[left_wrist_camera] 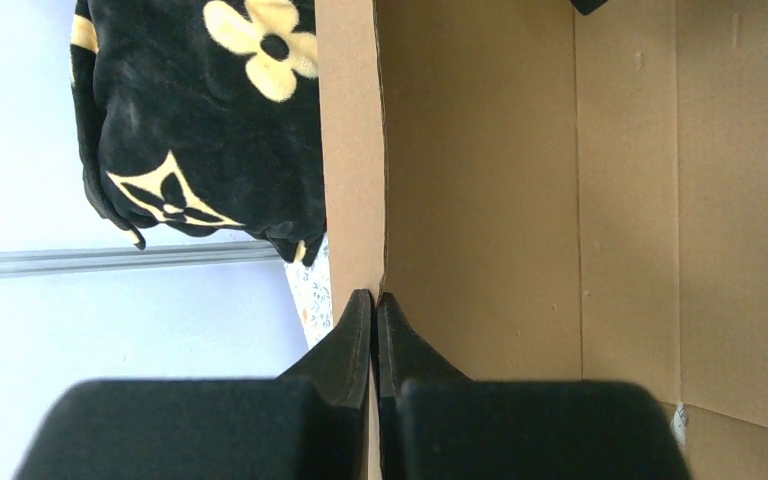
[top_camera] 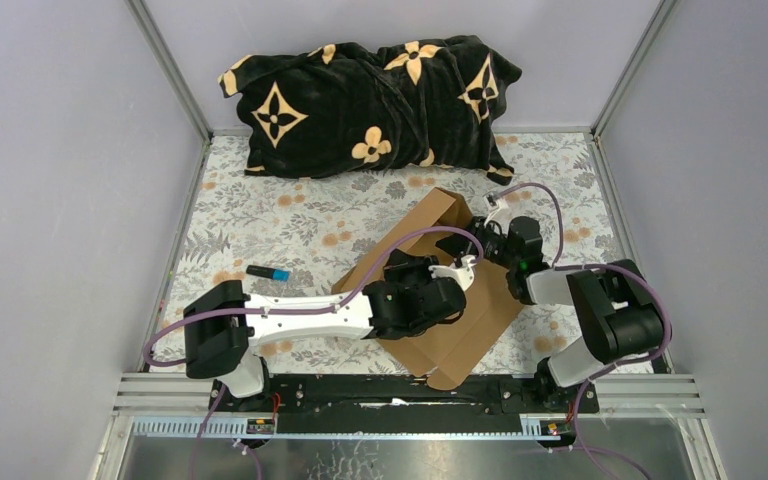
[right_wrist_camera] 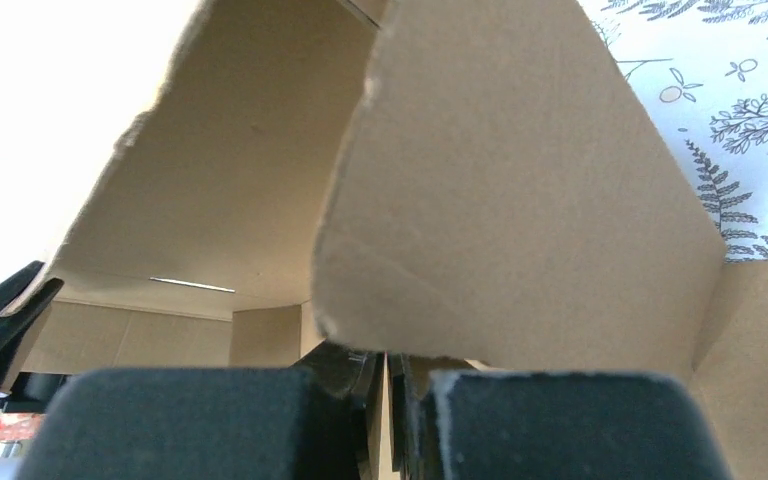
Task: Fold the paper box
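The paper box (top_camera: 460, 335) is plain brown cardboard, partly raised, lying slantwise in the middle of the floral cloth. My left gripper (top_camera: 452, 278) reaches in from the left over the box. In the left wrist view it (left_wrist_camera: 374, 300) is shut on the edge of an upright wall of the paper box (left_wrist_camera: 480, 180). My right gripper (top_camera: 476, 243) comes in from the right at the box's far side. In the right wrist view it (right_wrist_camera: 385, 362) is shut on a thin cardboard panel, and a rounded flap of the paper box (right_wrist_camera: 520, 180) hangs over its tips.
A black cushion with tan flower shapes (top_camera: 370, 95) lies at the back of the table. A dark marker with a blue end (top_camera: 267, 272) rests left of the box. Grey walls and metal frame rails (top_camera: 175, 80) close in the sides.
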`<state>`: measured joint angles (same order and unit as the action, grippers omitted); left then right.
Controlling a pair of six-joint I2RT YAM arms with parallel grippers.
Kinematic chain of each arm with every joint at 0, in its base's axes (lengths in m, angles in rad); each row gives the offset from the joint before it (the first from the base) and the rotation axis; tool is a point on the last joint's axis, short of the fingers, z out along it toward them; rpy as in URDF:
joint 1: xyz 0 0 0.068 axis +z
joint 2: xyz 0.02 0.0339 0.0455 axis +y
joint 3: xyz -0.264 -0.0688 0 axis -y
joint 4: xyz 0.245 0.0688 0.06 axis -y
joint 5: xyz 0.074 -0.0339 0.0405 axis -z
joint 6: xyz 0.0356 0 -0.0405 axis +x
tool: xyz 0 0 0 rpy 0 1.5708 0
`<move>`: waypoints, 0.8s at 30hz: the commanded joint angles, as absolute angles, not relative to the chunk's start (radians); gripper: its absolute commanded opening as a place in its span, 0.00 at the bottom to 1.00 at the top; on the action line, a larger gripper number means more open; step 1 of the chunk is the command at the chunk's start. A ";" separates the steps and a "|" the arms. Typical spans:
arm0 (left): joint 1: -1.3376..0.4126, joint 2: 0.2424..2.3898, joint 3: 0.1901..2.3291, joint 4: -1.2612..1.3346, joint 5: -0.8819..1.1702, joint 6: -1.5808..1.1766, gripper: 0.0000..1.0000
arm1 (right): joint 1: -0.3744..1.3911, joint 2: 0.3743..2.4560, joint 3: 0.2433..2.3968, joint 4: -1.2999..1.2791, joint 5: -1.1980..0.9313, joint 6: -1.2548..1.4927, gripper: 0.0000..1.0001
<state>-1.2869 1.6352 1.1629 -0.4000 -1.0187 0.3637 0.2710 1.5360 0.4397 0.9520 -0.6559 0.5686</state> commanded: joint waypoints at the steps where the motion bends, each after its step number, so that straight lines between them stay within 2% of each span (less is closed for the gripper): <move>1: -1.305 1.670 1.162 -0.426 -0.908 0.296 0.04 | 0.282 1.597 0.449 1.104 -0.688 0.622 0.08; 7: -1.307 1.670 1.153 -0.426 -0.905 0.291 0.04 | 0.281 1.540 0.440 1.109 -0.709 0.674 0.14; 14: -1.307 1.664 1.140 -0.425 -0.903 0.284 0.04 | 0.233 1.349 0.488 0.900 -0.725 0.666 0.19; 19: -1.307 1.668 1.136 -0.423 -0.896 0.281 0.04 | 0.108 1.219 0.527 0.699 -0.696 0.653 0.20; 24: -1.307 1.666 1.135 -0.422 -0.898 0.282 0.04 | -0.023 1.245 0.535 0.665 -0.648 0.738 0.21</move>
<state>-1.2907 1.6375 1.1625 -0.4004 -1.0214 0.3470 0.0574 1.2255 0.5053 0.7414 -0.6903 0.6788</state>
